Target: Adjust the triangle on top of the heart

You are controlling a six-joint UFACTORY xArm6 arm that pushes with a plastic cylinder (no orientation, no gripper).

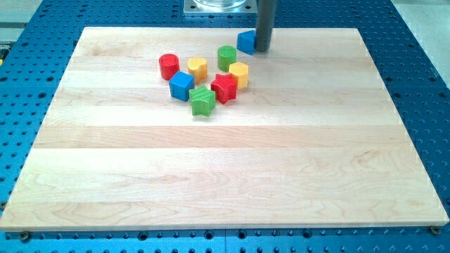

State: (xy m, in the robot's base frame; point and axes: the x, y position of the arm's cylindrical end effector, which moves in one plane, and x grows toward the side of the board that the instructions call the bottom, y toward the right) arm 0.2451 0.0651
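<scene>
A blue triangle block (246,41) lies near the view's top edge of the wooden board (225,169). My tip (261,49) stands right against the triangle's right side. A yellow heart block (197,67) lies below and to the left of the triangle, well apart from it. The rod comes down from the view's top and hides a little of the board behind it.
Around the heart sits a loose cluster: a red cylinder (168,66), a green cylinder (226,57), a yellow hexagon-like block (239,73), a red star (224,88), a blue cube (181,85) and a green star (202,100). A blue perforated table surrounds the board.
</scene>
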